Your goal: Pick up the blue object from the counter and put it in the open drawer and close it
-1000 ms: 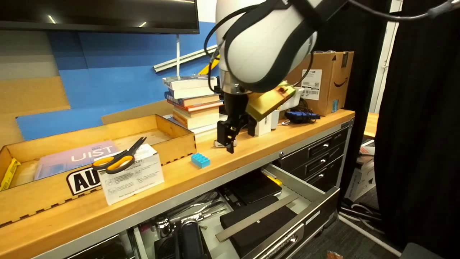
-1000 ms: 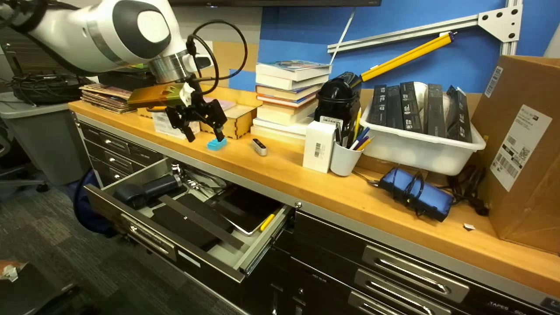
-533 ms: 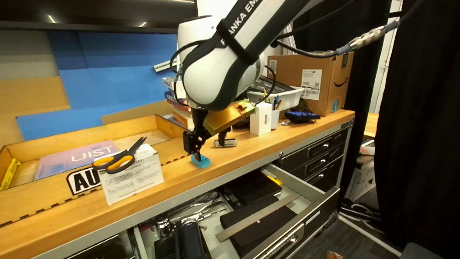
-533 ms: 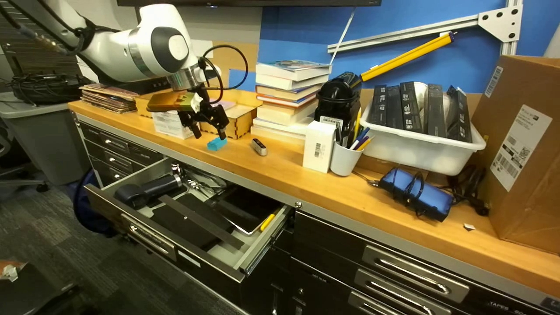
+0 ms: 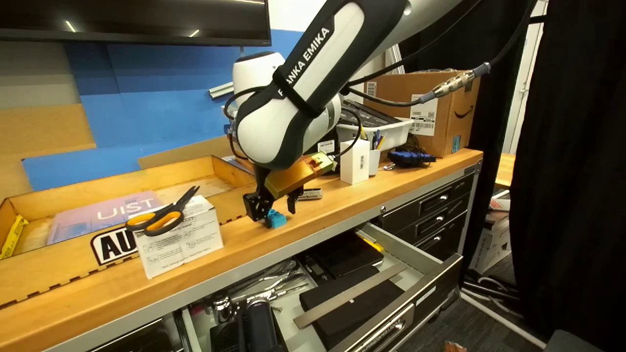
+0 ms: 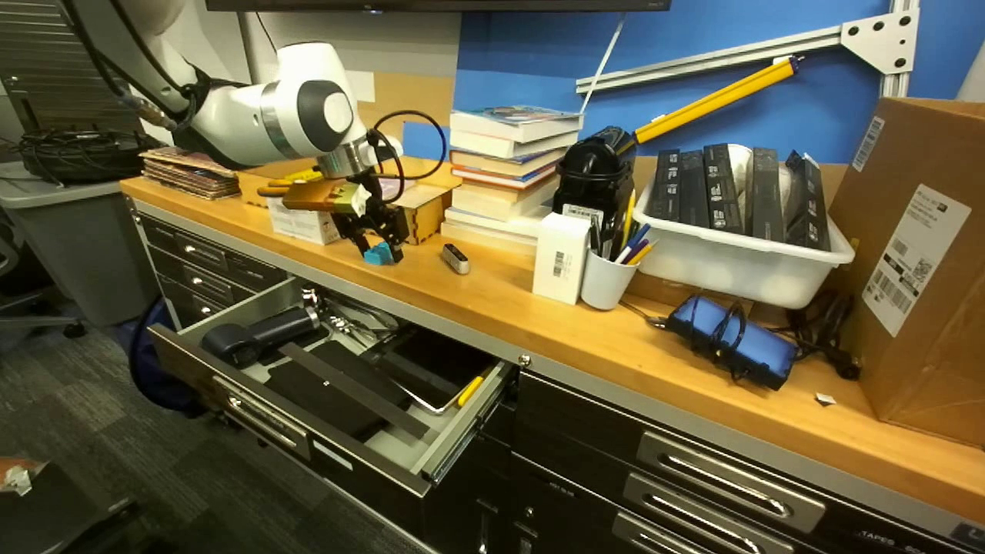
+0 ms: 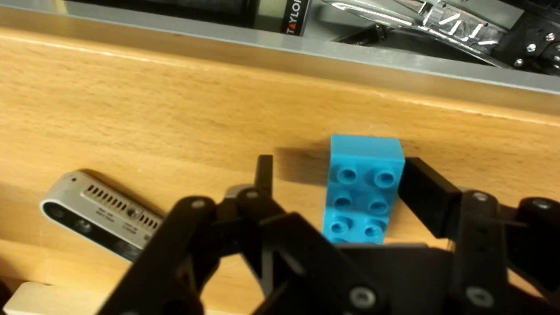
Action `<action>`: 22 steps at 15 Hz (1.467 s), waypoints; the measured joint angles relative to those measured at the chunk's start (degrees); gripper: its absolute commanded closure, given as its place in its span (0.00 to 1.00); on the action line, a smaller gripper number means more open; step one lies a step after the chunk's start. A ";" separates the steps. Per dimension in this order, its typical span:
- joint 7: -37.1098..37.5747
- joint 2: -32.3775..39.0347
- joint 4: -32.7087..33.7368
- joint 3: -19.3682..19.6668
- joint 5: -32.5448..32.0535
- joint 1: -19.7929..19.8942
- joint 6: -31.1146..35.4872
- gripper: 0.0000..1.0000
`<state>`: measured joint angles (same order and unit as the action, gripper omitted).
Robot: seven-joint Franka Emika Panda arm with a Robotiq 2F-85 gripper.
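Note:
The blue block [image 7: 363, 188], a studded cyan brick, lies on the wooden counter [image 7: 175, 122] near its front edge. It also shows in both exterior views [image 5: 277, 220] [image 6: 378, 255], partly covered by the fingers. My gripper [image 7: 337, 175] is open and lowered around the block, with one finger on each side. In the wrist view the right finger is against or very near the block, and a gap shows at the left finger. The gripper also shows in both exterior views [image 5: 280, 216] [image 6: 379, 250]. The open drawer [image 5: 411, 309] stands below the counter, in both exterior views [image 6: 292, 419].
A small grey camera bar [image 7: 105, 214] lies beside the gripper. A white box [image 5: 181, 242] with scissors [image 5: 164, 220] and a wooden tray stand nearby. A book stack [image 6: 508, 169] is behind. The drawer holds tools, black flat items and a metal strip [image 6: 354, 388].
The arm has come over and down to the block, and the fingers now stand lower, on either side of it. The block and drawer look unmoved.

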<state>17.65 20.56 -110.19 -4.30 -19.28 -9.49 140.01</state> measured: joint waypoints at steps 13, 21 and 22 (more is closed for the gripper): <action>-8.75 -6.87 -7.80 1.42 1.03 1.02 -2.19 0.89; -12.43 -13.72 -24.85 2.36 0.94 4.56 -3.44 0.89; -12.09 -13.35 -26.20 2.38 0.93 4.62 -3.06 0.83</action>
<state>5.56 7.21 -136.39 -1.92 -18.34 -4.87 136.96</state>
